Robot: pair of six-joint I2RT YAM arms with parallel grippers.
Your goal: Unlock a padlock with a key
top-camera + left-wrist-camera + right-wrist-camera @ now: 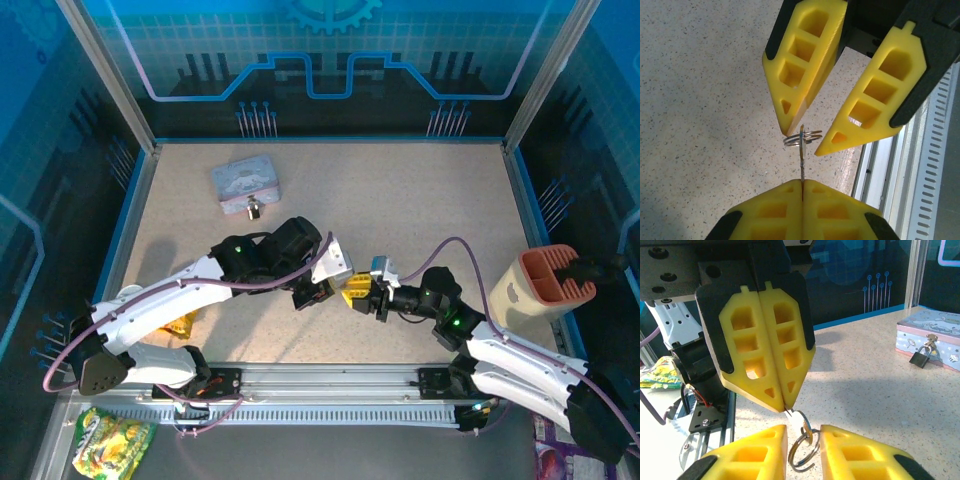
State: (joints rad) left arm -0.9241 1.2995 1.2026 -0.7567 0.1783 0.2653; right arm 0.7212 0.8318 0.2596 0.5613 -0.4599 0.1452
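Note:
The thin grey key stands edge-on between the two grippers, a wire ring through its head. My left gripper is shut on the key's blade; its joined yellow fingers pinch the key at their tip. My right gripper faces it tip to tip, open, with the key's head and the ring in the gap between its fingers. The two meet near the table's front centre, left gripper and right gripper. The small dark padlock hangs on the front of the tin.
The pale blue-grey tin lies at the back left. A beige holder with an orange-brown top stands at the right edge. A yellow packet lies under the left arm. A metal rail runs along the near edge.

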